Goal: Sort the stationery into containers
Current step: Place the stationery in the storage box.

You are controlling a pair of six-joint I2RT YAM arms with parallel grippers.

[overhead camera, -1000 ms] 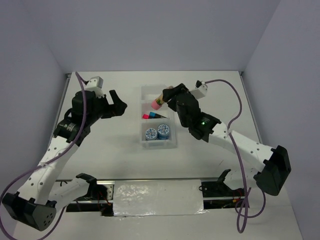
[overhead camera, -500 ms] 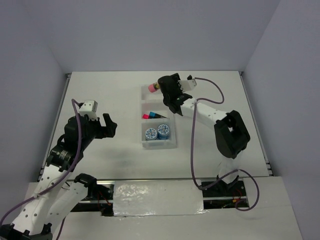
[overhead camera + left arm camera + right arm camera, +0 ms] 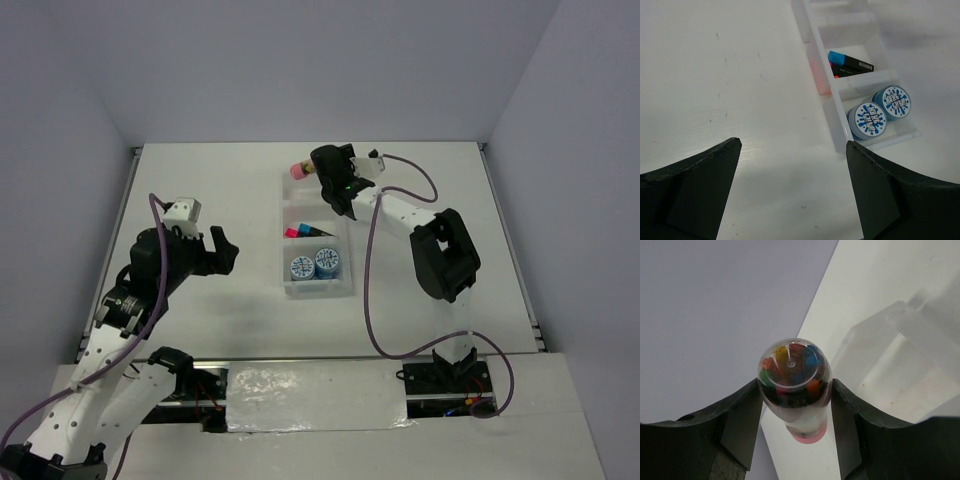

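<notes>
Item 1: your right gripper (image 3: 322, 166) is pinching the pink tube (image 3: 795, 385) by its clear body. The pink end points away from the wrist. The tube is held over the far left corner of the tray (image 3: 316, 291).

Item 2: your left gripper (image 3: 792, 146) is spread wide above the bare worktop (image 3: 200, 180), left of the tray.

Item 3: the near compartment holds two blue-and-white rolls (image 3: 871, 119) (image 3: 891, 101), side by side, faces up.

Item 4: the middle compartment holds markers (image 3: 850, 64) lying flat, with blue and pink caps showing.
</notes>
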